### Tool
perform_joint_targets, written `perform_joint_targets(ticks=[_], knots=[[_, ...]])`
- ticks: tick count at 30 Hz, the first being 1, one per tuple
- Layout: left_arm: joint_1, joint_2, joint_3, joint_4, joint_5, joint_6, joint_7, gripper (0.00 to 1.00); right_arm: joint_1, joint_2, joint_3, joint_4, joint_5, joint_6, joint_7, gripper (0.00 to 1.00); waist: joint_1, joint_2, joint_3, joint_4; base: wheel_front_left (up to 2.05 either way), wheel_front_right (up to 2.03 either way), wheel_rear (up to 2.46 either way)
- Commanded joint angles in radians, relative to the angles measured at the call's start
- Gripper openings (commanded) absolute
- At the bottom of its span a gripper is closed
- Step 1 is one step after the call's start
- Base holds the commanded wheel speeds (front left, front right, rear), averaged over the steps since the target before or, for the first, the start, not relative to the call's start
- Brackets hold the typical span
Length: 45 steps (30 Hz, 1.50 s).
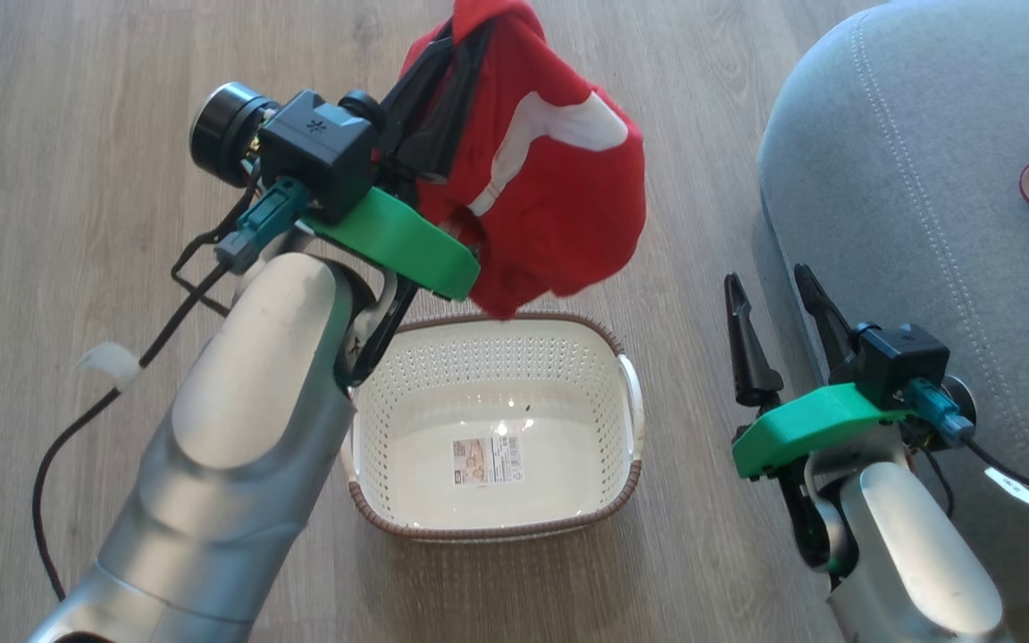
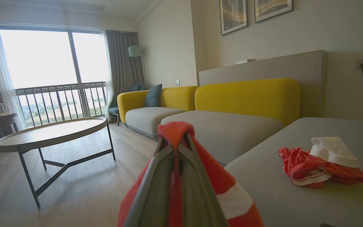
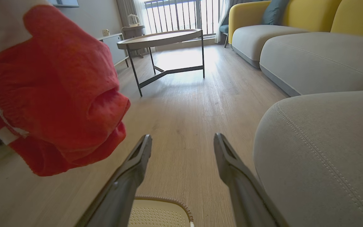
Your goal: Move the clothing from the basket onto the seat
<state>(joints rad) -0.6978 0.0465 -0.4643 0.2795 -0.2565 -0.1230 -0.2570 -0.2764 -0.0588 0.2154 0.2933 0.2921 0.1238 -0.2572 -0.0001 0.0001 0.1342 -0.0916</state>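
Note:
My left gripper [image 1: 465, 22] is shut on a red garment with white panels [image 1: 541, 179], which hangs in the air above the far rim of the basket [image 1: 626, 487]. The basket is a cream perforated tub with a brown rim and nothing inside but a base sticker. In the left wrist view the shut gripper [image 2: 176, 134] pinches the red garment [image 2: 228, 189]. My right gripper [image 1: 772, 279] stands open and holds nothing, between the basket and the grey seat [image 1: 907, 179]. More red and white clothing [image 2: 320, 164] lies on the seat [image 2: 295, 195].
Wooden floor surrounds the basket. In the wrist views a round low table [image 2: 50, 132] on dark metal legs stands further off on the floor, and a yellow-backed sofa [image 2: 247, 97] runs along the wall past the seat.

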Motion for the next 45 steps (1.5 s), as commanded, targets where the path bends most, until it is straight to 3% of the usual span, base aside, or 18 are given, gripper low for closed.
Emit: perform_joint_targets(ticks=[1,10,21,29,37,38,40,41,42,45], knots=[[-0.058,0.01,0.038,-0.041,-0.004,0.004,-0.005,0.0,-0.005,0.007,0.021,-0.029,0.006,0.007,-0.005,1.0,0.0001,-0.0001,-0.003,0.0,0.0,0.0,0.0],[-0.052,0.009,0.021,-0.051,-0.01,0.014,-0.002,0.0,-0.021,0.007,0.042,-0.086,0.005,0.007,-0.005,1.0,0.0001,-0.0001,-0.013,0.003,0.0,0.0,0.0],[-0.032,0.007,-0.042,-0.065,-0.019,0.015,0.0,0.0,-0.171,-0.045,0.215,-0.228,0.03,0.007,-0.005,1.0,0.0001,-0.0001,-0.009,0.021,0.0,0.0,0.0],[-0.029,0.005,-0.088,-0.074,-0.035,0.017,-0.001,0.0,-0.279,-0.055,0.291,-0.135,0.041,0.007,-0.005,1.0,0.0001,-0.0001,-0.005,0.043,0.0,0.0,0.0],[-0.03,0.004,-0.127,-0.083,-0.056,0.025,-0.002,0.0,-0.353,-0.049,0.413,0.089,0.124,0.007,-0.004,1.0,0.0001,-0.0001,-0.008,0.073,0.0,0.0,0.0],[-0.029,0.004,-0.13,-0.082,-0.059,0.026,-0.002,0.0,-0.358,-0.046,0.429,0.113,0.138,0.007,-0.004,0.93,0.0001,-0.0001,-0.008,0.076,0.0,0.0,0.0],[-0.028,0.004,-0.133,-0.08,-0.064,0.028,-0.002,0.0,-0.367,-0.041,0.46,0.151,0.169,0.007,-0.003,0.48,0.0001,-0.0001,-0.007,0.081,0.0,0.0,0.0],[-0.028,0.004,-0.135,-0.079,-0.066,0.029,-0.002,0.0,-0.372,-0.04,0.474,0.165,0.181,0.007,-0.003,0.31,0.0001,-0.0001,-0.007,0.082,0.0,0.0,0.0],[-0.028,0.004,-0.136,-0.078,-0.067,0.029,-0.002,0.0,-0.377,-0.04,0.484,0.175,0.194,0.007,-0.003,0.04,0.0001,-0.0001,-0.006,0.083,0.0,0.0,0.0],[-0.027,0.004,-0.139,-0.073,-0.072,0.03,-0.003,0.0,-0.39,-0.04,0.494,0.187,0.226,0.007,-0.004,0.0,0.0001,-0.0001,-0.005,0.083,0.0,0.0,0.0]])
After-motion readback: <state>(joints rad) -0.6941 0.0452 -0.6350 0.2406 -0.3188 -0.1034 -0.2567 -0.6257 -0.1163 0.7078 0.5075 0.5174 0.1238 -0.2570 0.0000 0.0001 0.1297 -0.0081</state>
